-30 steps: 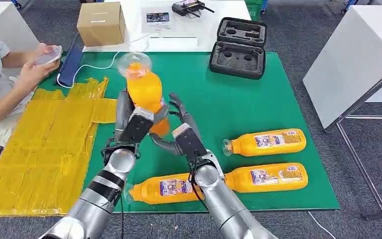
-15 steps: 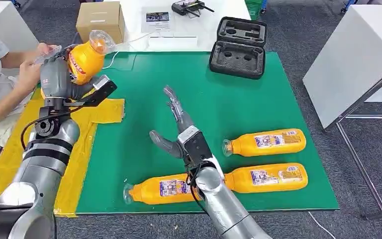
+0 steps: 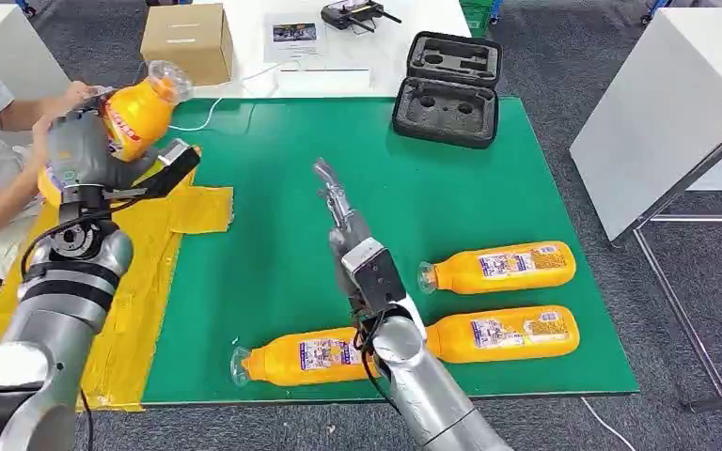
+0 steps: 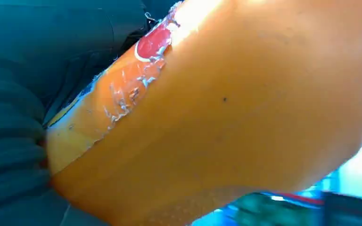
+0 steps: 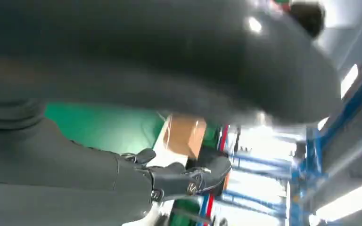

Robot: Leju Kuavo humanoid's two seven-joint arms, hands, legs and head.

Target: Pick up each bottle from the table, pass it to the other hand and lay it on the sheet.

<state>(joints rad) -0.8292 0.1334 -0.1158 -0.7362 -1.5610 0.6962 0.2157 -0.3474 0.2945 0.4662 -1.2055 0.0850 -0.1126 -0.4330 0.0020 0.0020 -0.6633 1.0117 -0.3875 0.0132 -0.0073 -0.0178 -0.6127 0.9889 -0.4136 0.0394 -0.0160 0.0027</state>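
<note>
Bottle (image 3: pixel 136 111) of orange drink gripped by left hand (image 3: pixel 80 155) above yellow sheet (image 3: pixel 141 291); right hand (image 3: pixel 338 211) spread empty over green bench (image 3: pixel 451 188).

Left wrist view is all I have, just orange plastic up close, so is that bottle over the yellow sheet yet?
Observer: Yes. In the head view the left robot hand holds the bottle above the far end of the yellow sheet, not yet laid down.
Operator: Which way does it point?
Observer: It is tilted, clear cap end up and away from the robot, toward the cardboard box.
Operator: Anything close to it?
Observer: A person's hand is right beside it, at the sheet's far corner.
Operator: And the right robot hand?
Observer: The right robot hand is open and empty over the green mat, with three bottles lying on the mat.
</note>
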